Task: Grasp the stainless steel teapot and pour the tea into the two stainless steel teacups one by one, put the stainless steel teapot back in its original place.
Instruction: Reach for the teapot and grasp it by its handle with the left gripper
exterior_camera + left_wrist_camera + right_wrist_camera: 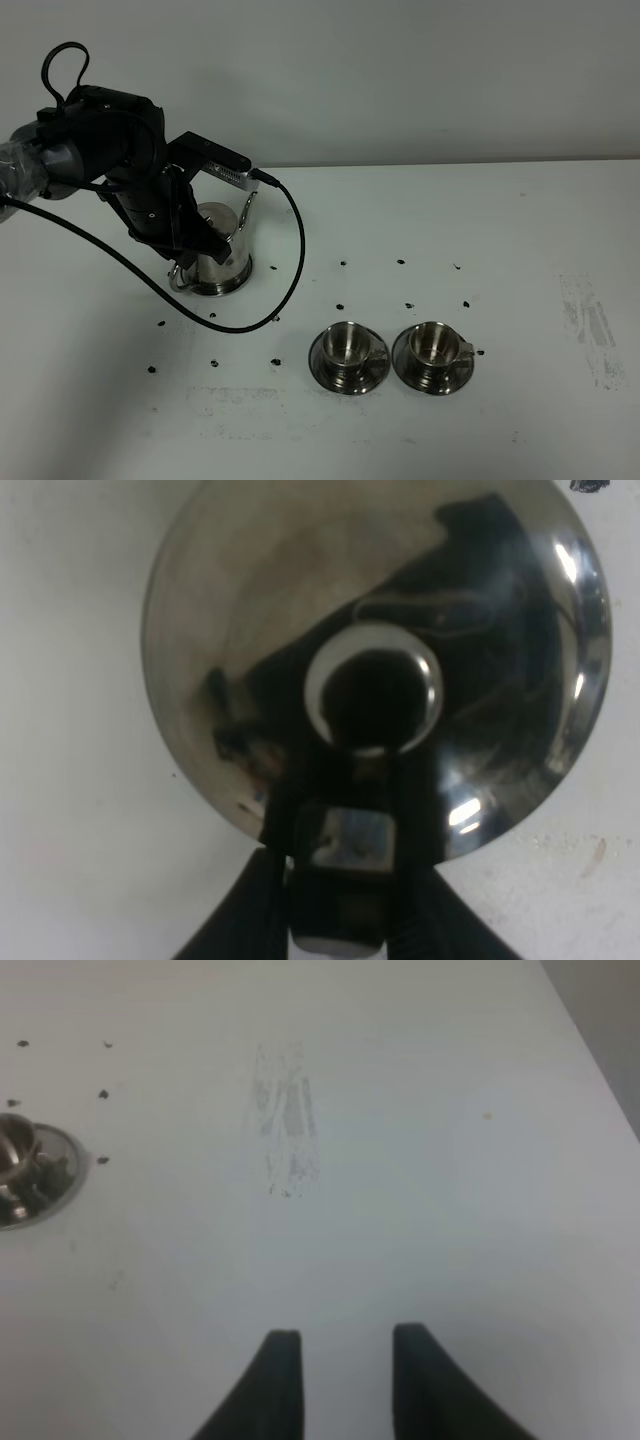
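Left gripper point(342, 885) clamped on teapot point(250, 630) handle, cable point(299, 250) beside, teacups point(347, 345) point(432, 343) well apart.

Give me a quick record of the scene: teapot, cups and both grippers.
teapot: upright, left of the cups
left gripper: shut on the teapot's handle
right gripper: jaws apart, holding nothing, over bare table
cups: two, side by side on saucers, both look empty
pouring: not yet begun
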`<action>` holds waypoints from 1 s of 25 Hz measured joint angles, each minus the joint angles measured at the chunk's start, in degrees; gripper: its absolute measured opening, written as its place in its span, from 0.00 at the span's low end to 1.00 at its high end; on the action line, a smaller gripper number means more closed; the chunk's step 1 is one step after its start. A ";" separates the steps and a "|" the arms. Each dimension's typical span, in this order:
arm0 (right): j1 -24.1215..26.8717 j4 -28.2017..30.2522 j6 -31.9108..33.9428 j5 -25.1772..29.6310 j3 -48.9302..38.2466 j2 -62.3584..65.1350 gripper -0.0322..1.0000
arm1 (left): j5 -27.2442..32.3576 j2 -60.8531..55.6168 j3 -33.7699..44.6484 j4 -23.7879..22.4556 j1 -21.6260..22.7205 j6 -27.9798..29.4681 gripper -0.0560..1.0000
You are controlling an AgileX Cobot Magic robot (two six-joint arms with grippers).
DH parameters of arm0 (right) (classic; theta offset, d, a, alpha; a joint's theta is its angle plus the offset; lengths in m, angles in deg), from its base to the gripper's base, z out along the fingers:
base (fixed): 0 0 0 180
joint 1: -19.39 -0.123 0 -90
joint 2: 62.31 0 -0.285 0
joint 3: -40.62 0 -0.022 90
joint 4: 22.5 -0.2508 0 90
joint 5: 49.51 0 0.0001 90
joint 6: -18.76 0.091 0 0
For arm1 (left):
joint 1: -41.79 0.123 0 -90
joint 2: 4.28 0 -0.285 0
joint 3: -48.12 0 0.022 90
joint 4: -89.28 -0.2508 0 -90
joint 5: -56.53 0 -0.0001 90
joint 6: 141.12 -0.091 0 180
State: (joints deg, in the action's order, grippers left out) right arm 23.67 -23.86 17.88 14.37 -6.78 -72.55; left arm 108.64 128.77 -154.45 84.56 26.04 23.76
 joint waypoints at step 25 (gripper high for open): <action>0.00 0.00 0.00 0.00 0.00 0.00 0.25 | 0.72 0.00 0.00 -0.33 0.00 1.27 0.26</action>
State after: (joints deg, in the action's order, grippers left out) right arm 23.67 -23.86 17.88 14.37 -6.78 -72.55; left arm 109.36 128.77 -154.45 84.24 26.04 25.03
